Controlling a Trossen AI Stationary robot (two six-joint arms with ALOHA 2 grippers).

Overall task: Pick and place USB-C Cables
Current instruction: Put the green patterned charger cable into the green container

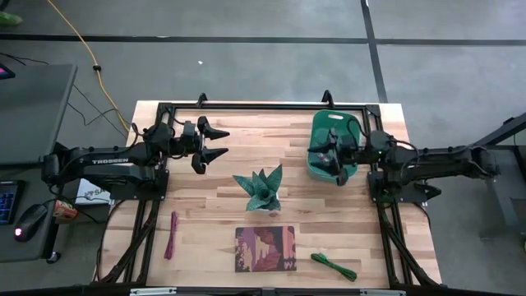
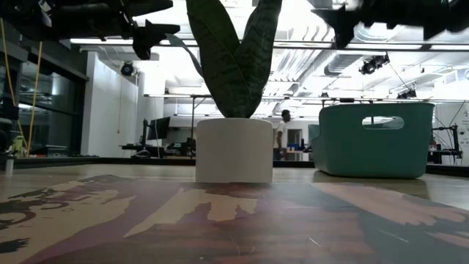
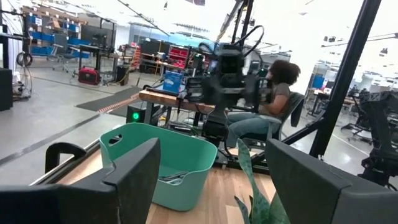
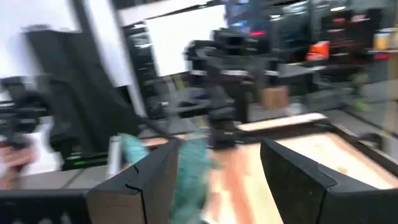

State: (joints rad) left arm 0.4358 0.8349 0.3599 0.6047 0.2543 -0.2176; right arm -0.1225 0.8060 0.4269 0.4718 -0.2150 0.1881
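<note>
A dark red cable bundle lies on the table at the near left. A green cable bundle lies at the near right. A teal basket stands at the far right; in the left wrist view the white bundle lies on the floor of the basket. My left gripper is open and empty above the far left of the table. My right gripper is open over the basket, with nothing between its fingers.
A green snake plant in a white pot stands mid-table. A reddish-brown book lies near the front edge, between the two loose cables. A black frame borders the table. A person sits beyond the table's right side.
</note>
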